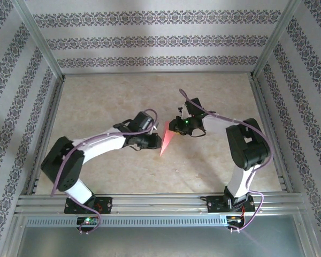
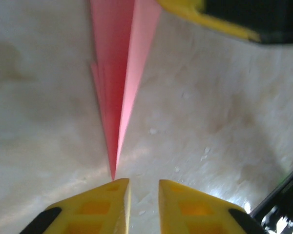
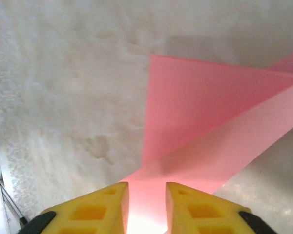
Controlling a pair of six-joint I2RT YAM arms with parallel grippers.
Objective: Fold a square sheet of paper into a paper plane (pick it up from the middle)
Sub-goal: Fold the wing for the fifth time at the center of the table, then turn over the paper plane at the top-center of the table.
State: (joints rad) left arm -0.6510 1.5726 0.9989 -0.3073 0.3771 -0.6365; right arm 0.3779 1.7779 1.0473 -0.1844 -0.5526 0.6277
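Observation:
The paper plane (image 1: 165, 138) is a slim pink-red dart lying on the table between the two arms, its point toward the near side. In the left wrist view the paper plane (image 2: 119, 73) narrows to a tip just ahead of my left gripper (image 2: 144, 183). The left jaws stand a little apart over bare table, with nothing between them. My right gripper (image 3: 146, 185) hovers over the wide tail of the paper plane (image 3: 200, 117). Its jaws are slightly apart, pink paper showing through the gap. From above, the left gripper (image 1: 151, 141) and right gripper (image 1: 175, 128) flank the plane.
The beige tabletop (image 1: 112, 101) is bounded by aluminium rails (image 1: 150, 201) at the near edge and patterned walls around. One yellow finger of the right gripper (image 2: 205, 17) shows at the top right of the left wrist view.

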